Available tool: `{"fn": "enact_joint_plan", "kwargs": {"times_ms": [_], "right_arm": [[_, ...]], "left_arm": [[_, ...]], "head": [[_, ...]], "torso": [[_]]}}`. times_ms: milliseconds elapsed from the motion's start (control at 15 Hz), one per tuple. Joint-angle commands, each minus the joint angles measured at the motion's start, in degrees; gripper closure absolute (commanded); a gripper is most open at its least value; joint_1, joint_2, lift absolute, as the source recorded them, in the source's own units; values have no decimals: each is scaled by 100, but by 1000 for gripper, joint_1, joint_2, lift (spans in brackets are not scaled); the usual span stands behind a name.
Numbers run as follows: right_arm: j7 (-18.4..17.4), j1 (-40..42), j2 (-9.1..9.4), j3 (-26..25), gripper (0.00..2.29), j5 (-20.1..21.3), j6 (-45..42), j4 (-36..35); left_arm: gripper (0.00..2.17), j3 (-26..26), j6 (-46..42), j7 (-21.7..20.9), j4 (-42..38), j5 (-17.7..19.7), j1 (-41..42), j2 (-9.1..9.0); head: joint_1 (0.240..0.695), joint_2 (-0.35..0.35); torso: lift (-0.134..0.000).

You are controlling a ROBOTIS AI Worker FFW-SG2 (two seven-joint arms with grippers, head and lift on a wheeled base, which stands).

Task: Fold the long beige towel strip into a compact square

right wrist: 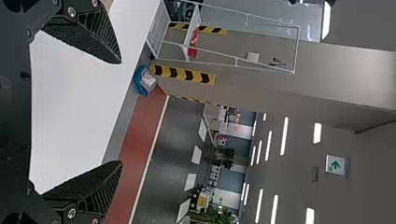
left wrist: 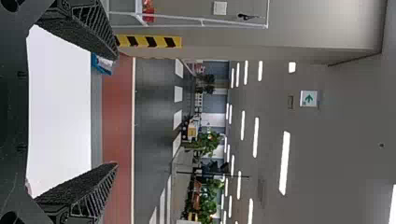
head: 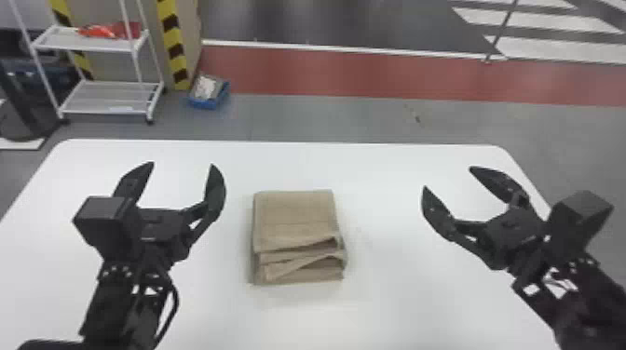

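The beige towel [head: 295,216] lies folded into a thick, roughly rectangular stack near the middle of the white table, its layered edges showing on the near side and slightly skewed at the right. To its left, apart from it, my left gripper [head: 182,164] stands open and holds nothing. My right gripper [head: 447,178] is open and empty too, well to the right of the towel. In the left wrist view, the left gripper [left wrist: 116,109] has its fingers wide apart; the right wrist view has the right gripper [right wrist: 121,112] spread the same way.
The white table [head: 382,167] carries the towel. Beyond its far edge, a white shelf rack [head: 109,97] stands at the back left, with a blue bin [head: 208,93] on the floor beside a striped pillar [head: 172,46].
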Motion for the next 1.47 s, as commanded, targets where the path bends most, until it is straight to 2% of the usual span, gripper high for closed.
{"fn": "enact_joint_plan", "kwargs": {"times_ms": [0, 133, 267, 400, 1000, 1400], "right_arm": [[7, 9, 14, -83, 130, -383, 2, 4], [-19, 9, 14, -154, 130, -603, 38, 31], [-318, 0, 14, -189, 130, -770, 2, 154], [-388, -17, 14, -224, 130, -831, -121, 294], [-458, 53, 14, -118, 130, -823, -173, 207], [-467, 150, 14, 5, 130, -779, -173, 101]], "left_arm": [[83, -7, 0, 0, 39, -18, 0, -24], [83, -7, -88, -9, 56, -18, 0, -24], [83, -59, -246, -9, 109, -106, 0, -24], [83, -86, -299, -18, 188, -141, 0, -24], [83, -165, -316, -97, 144, -361, 53, -24], [83, -235, -264, -97, 100, -361, 88, -24]], "head": [[695, -116], [695, -118], [695, -128], [695, -141], [695, -160], [695, -161]], "torso": [[-124], [-124], [-124], [-124], [-124], [-124]]}}
